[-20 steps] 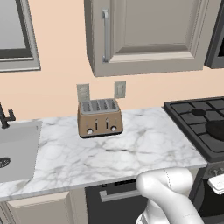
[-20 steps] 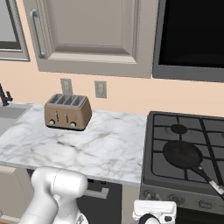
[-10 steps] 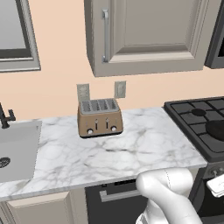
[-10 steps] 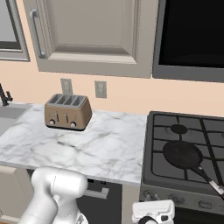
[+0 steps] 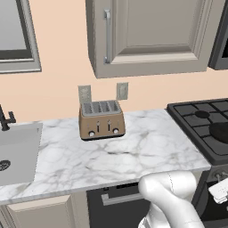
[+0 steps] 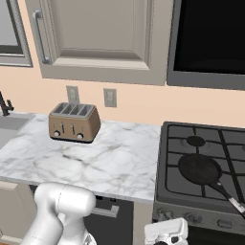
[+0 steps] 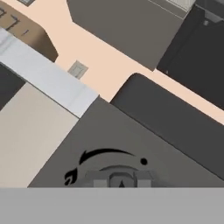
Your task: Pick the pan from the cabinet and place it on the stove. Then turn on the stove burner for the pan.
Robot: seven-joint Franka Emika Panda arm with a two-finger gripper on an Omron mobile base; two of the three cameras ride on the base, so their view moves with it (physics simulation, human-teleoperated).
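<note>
The black pan [image 6: 201, 168] rests on the front left burner of the stove [image 6: 168, 143], its long handle pointing toward the front right corner. In the left base view a dark edge of the pan [image 5: 221, 132] shows on the stove [image 5: 191, 116] at the right. The cabinet [image 6: 100, 33] [image 5: 151, 35] hangs above the counter with its door closed. My gripper [image 6: 166, 233] [image 5: 220, 190] is low at the stove's metal front, level with the row of knobs [image 6: 191, 217]. The hand view looks close at one knob [image 7: 120, 178] ringed by a black flame arc. The fingertips show on either side of the knob.
A bronze toaster [image 5: 101, 119] [image 6: 74, 122] stands at the back of the marble counter [image 5: 133, 151]. A sink [image 5: 18, 151] lies at the far left. A dark microwave front [image 6: 210, 38] hangs over the stove.
The white hand at the stove's front has edged slightly left in the right base view. The pan, toaster and cabinet door have not moved.
</note>
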